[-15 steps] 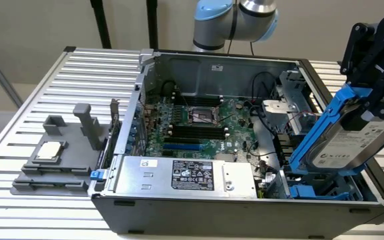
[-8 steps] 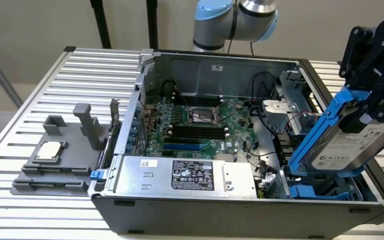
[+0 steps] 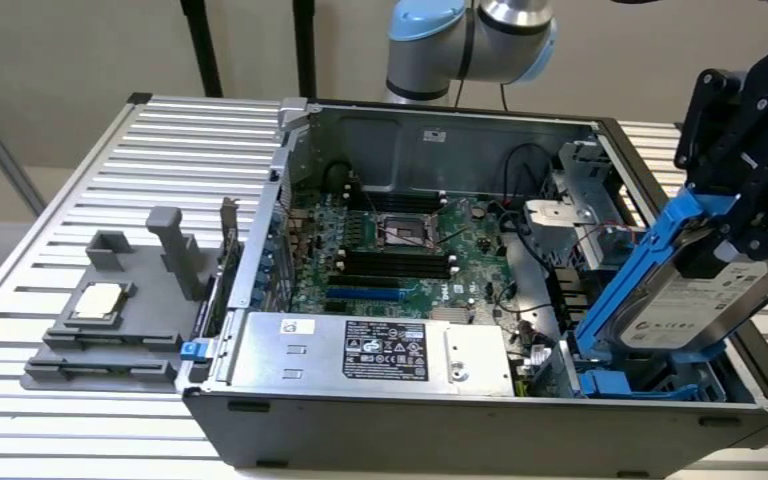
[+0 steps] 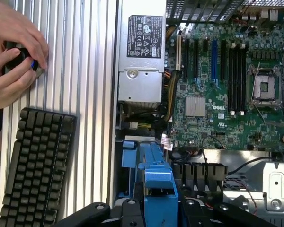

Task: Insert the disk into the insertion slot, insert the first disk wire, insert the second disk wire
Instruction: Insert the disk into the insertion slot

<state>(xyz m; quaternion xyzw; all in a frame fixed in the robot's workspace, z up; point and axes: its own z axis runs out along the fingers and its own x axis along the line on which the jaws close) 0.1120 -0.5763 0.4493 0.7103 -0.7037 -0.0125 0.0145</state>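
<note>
My gripper (image 3: 734, 232) is shut on the upper end of the disk (image 3: 688, 312), a silver-grey drive with a white label in a bright blue carrier (image 3: 635, 285). The disk hangs tilted at the exterior view's right, its lower end down inside the open computer case (image 3: 491, 425), right over the insertion slot (image 3: 640, 386) with its blue rails. In the wrist view the blue carrier (image 4: 157, 182) sits between my black fingers (image 4: 132, 210). Several cables lie in the case; I cannot tell which are the disk wires.
A silver power supply with a black label (image 3: 384, 350) sits at the case front, with the motherboard (image 3: 398, 245) behind it. A grey fixture (image 3: 104, 320) stands on the slatted table. A person's hands (image 4: 12, 52) work beside a black keyboard (image 4: 35, 165).
</note>
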